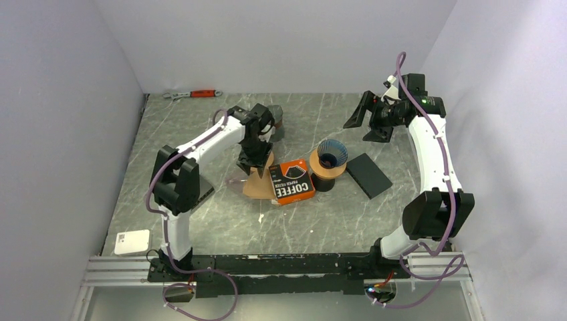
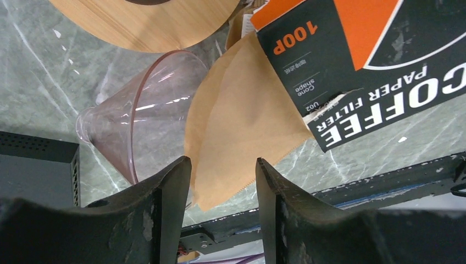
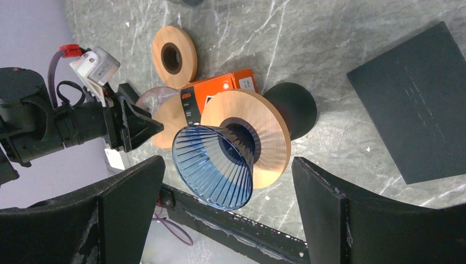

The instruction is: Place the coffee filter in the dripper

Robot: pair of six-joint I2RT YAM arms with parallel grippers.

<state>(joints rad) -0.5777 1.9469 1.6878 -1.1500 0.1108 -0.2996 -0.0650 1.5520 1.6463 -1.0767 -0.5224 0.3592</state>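
Brown paper cone filter, lying flat on the grey marbled table left of centre. Its right part is tucked under the orange-and-black filter box, probably so one sheet is exposed for picking. The long axis runs far to near, leaning slightly left, with the broad end facing left; the tip is hidden. Your left gripper hangs over it, jaws part open and holding nothing, seemingly placed to pinch the left edge. A clear pinkish cone lies on its side just left. Right of the box, the blue ribbed dripper stands mouth up in a wooden collar. Your right gripper hangs behind it to the right, spread wide and empty.
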